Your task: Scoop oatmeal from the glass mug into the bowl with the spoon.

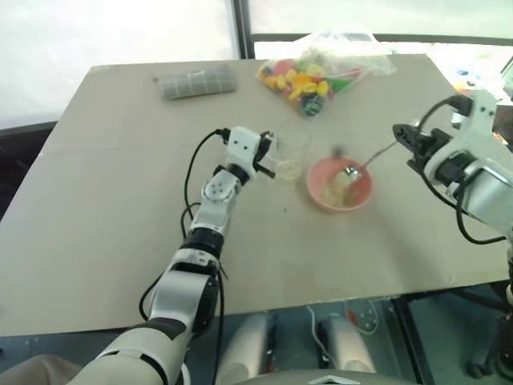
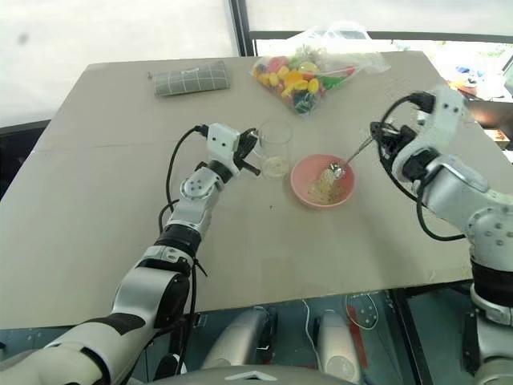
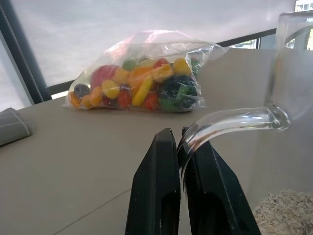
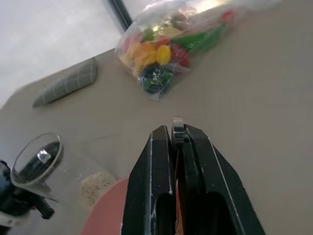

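I see a tan tabletop (image 2: pixel 96 208) with a clear plastic bag of colourful pieces (image 2: pixel 303 76) and a grey checked folded cloth (image 2: pixel 191 79) at the far side. My left gripper (image 2: pixel 250 156) is clamped on the handle of the small clear glass mug (image 2: pixel 275 143), which has pale oatmeal (image 2: pixel 275 167) at its bottom. Just beside it, the round pink bowl (image 2: pixel 304 172) has oat flakes inside. My right gripper (image 2: pixel 385 138) pinches the slim silver spoon (image 2: pixel 346 162), its tip over the bowl.

- One glass mug (image 2: pixel 275 143)
- One pink bowl (image 2: pixel 322 181)
- One spoon (image 2: pixel 351 159)
- One clear bag of colourful pieces (image 2: pixel 309 68)
- One grey folded cloth (image 2: pixel 191 79)
- One desk (image 2: pixel 96 216)
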You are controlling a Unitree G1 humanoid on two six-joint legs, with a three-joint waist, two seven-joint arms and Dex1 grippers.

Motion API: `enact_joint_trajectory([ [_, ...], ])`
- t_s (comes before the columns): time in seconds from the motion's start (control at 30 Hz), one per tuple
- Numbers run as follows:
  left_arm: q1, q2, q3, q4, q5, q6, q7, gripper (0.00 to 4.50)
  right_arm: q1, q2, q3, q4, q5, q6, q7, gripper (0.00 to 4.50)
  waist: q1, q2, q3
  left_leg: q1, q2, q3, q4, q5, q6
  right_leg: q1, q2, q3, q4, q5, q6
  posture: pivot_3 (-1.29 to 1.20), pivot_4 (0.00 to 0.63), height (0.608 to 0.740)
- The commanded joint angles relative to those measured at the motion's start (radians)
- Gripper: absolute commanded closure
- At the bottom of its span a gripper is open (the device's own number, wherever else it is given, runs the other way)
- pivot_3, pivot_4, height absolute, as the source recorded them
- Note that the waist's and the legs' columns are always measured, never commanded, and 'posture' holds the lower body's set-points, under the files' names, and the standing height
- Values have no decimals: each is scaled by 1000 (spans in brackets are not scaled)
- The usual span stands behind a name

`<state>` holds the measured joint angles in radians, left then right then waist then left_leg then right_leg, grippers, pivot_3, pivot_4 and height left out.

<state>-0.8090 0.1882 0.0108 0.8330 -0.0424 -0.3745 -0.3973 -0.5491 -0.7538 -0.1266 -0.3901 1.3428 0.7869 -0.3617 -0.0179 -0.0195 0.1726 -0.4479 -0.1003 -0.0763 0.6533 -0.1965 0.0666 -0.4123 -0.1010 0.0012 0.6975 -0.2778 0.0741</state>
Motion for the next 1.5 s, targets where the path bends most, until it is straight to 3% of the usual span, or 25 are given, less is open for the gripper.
enact_joint_trajectory([
  [0.03,5,16,13,-35,0,7,10,4481,-70,-52,42,-94,-130,16,146,4500,2,0,0,0,0,0,0,0,0,0,0,0,0,0,0,0,150,718],
  [0.17,16,16,13,-52,-4,16,8,4481,-110,-115,112,-169,-252,49,303,4500,4,0,0,-1,0,-1,0,0,0,0,-1,-1,-1,0,0,0,150,718],
  [0.4,40,20,20,-76,-5,33,9,4481,-69,-141,100,-177,-367,77,445,4500,5,-1,0,-1,0,-1,0,0,0,0,-4,-1,-1,0,0,0,150,718],
  [0.6,66,14,29,-117,-15,54,12,4481,-188,87,-98,21,-117,99,226,4500,1,-2,-1,-1,0,-1,1,2,-4,0,-4,0,-1,1,1,0,150,718],
  [0.73,89,0,28,-154,-41,94,-12,4481,-344,243,-88,95,-43,96,139,4500,-3,-1,-1,0,0,-1,0,2,-4,-1,-4,1,0,1,0,0,150,718],
  [0.87,98,-3,18,-176,-51,116,-40,4481,-398,344,-60,148,-56,97,125,4500,3,-1,-2,-1,0,-2,0,2,-4,0,-3,0,-1,1,0,0,150,718],
  [1.3,157,-17,11,-257,-64,167,-49,4481,-331,340,30,157,-255,160,268,4500,2,-1,-2,-1,-1,-1,0,2,-4,0,-3,0,-1,1,1,0,150,718],
  [1.33,158,-18,11,-260,-63,170,-48,4500,-331,362,14,167,-257,150,249,3744,2,-1,-2,-1,-1,-2,0,2,-4,0,-3,0,0,1,1,0,150,718],
  [1.5,160,-19,13,-266,-65,177,-49,4500,-353,415,-60,199,-305,94,200,1514,3,-1,-2,0,-1,-2,0,2,-4,0,-3,0,0,1,1,0,150,718],
])
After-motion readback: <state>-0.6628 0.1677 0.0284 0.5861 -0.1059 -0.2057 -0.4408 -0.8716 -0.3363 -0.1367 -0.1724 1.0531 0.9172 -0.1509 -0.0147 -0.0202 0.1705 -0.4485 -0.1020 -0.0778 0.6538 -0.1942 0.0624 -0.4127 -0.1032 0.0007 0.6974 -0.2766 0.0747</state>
